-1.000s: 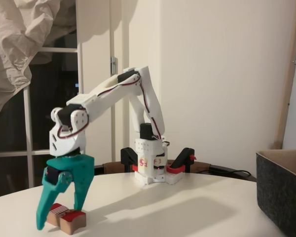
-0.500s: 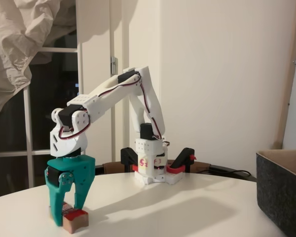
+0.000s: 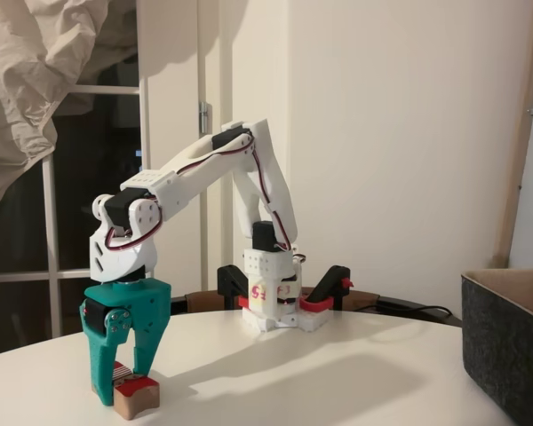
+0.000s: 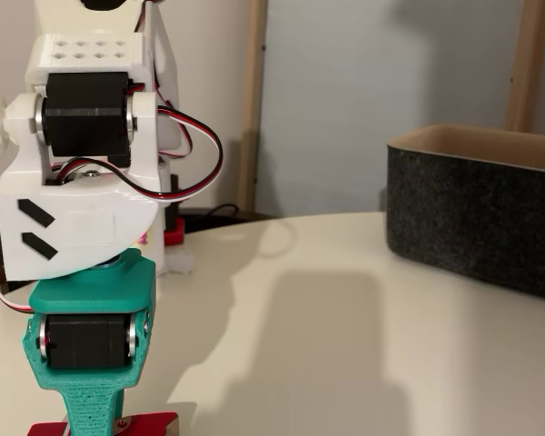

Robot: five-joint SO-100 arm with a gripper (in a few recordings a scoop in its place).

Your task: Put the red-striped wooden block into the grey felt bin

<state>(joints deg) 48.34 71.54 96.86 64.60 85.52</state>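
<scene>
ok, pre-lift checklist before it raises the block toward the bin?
1. Gripper down at the red-striped wooden block, teal fingers straddling it: ok.
2. Grip firm on the block: cannot tell; the jaws have closed in on the block, but how firmly they hold is not clear in either fixed view.
3. Block resting on the table, not yet lifted: ok.
4. Grey felt bin upright, top open: ok.
5. Table path from block to bin free of obstacles: ok.
6. Bin interior empty: cannot tell.
</scene>
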